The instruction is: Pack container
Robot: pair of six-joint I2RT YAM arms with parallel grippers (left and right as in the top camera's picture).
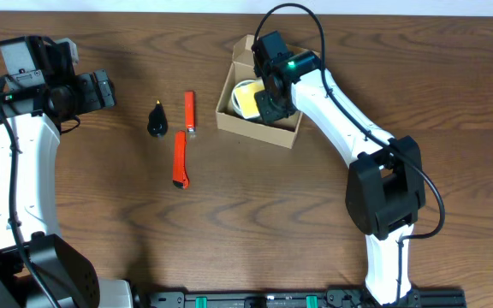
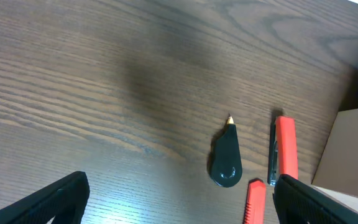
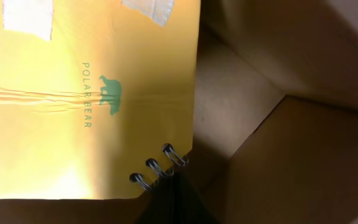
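1. At the left side of the dark brown wooden table (image 1: 109,205), the left gripper (image 1: 108,89) hangs with its jaws wide apart and holds nothing.
2. To the right of it lie three loose items: a small black teardrop-shaped tool with a brass tip (image 2: 226,155), a short orange bar with a metal strip along its side (image 1: 190,113), and a longer orange plastic cutter (image 1: 180,159). All are outside the box, well apart from the left gripper.
3. Further right stands the container (image 1: 255,133), a tan cardboard box with its flap open, and a yellow spiral-bound notebook (image 3: 86,99) is inside it.
4. The right gripper (image 1: 272,104) is down inside the container with its jaws closed, at the notebook's spiral corner; whether it pinches the notebook I cannot tell.
5. I judge that the step in hand is placing the notebook. The next move calls for lifting the right arm straight out without dragging the notebook, and then fetching a loose item.
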